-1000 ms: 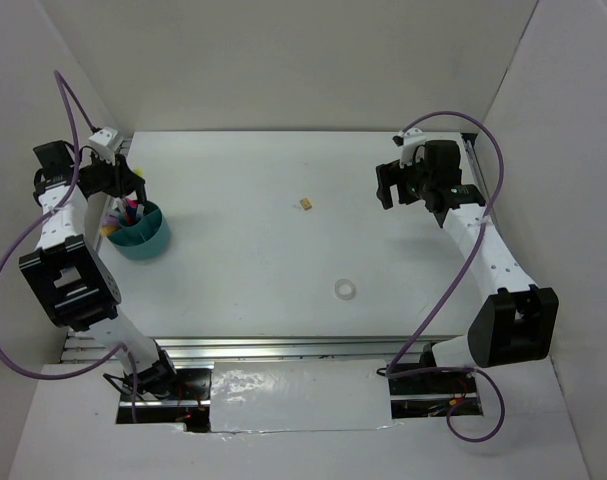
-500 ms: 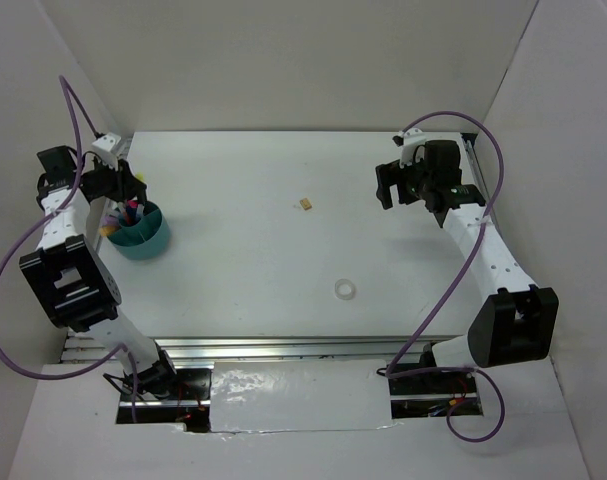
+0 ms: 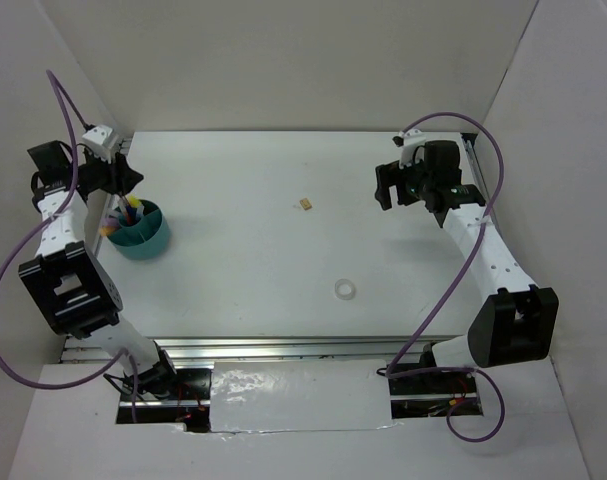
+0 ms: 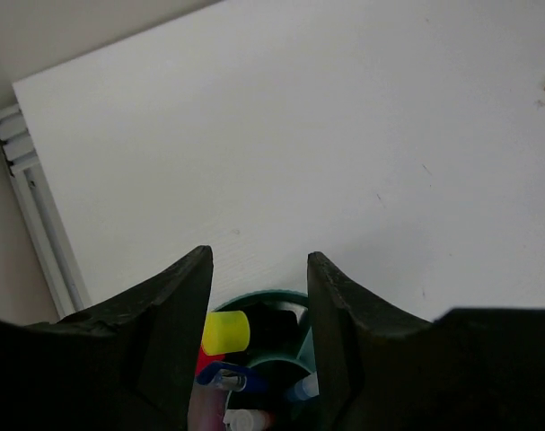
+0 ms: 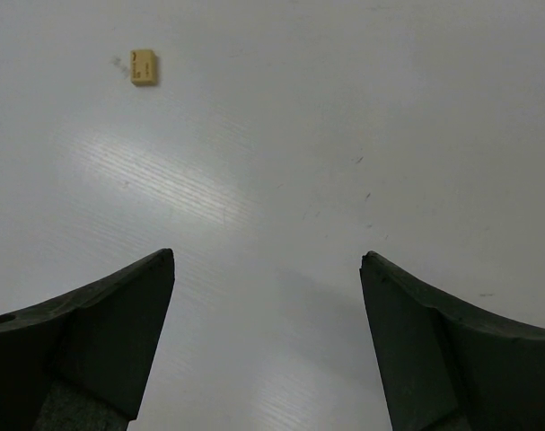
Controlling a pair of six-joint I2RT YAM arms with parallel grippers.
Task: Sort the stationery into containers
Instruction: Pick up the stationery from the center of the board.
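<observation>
At upper left of the overhead frame, note the left hand point(image 3: 111, 180) directly above the teal cup point(image 3: 143, 235), near the left edge of the desk point(image 3: 263, 250). From its wrist view, see fingers point(image 4: 178, 296) parted to a moderate gap with nothing between them. Read this as a release posture over the container; judgement only. Inside the cup, make out upright stationery: a yellow-capped marker point(image 4: 225, 330), a blue pen point(image 4: 229, 379), something pink-red beside them. Cannot separate the rest. Presumably stood on end because of the narrow round wall.

At upper right, find the right hand point(image 3: 388, 186) raised over the desk, jaws spread wide, gripping nothing. Looks parked out of the way.

Just above centre, log the tan eraser point(image 3: 305, 204): small, rectangular, matte, lying flat. Below and to its right, log the tape ring point(image 3: 344, 290): thin, translucent, flat on the desk, well apart from both hands. Judge both unsorted; no second container visible.

Cup: round, smooth plastic. Desk: white, faintly ribbed, slight sheen. Fingers: dark, matte, wedge-shaped.
</observation>
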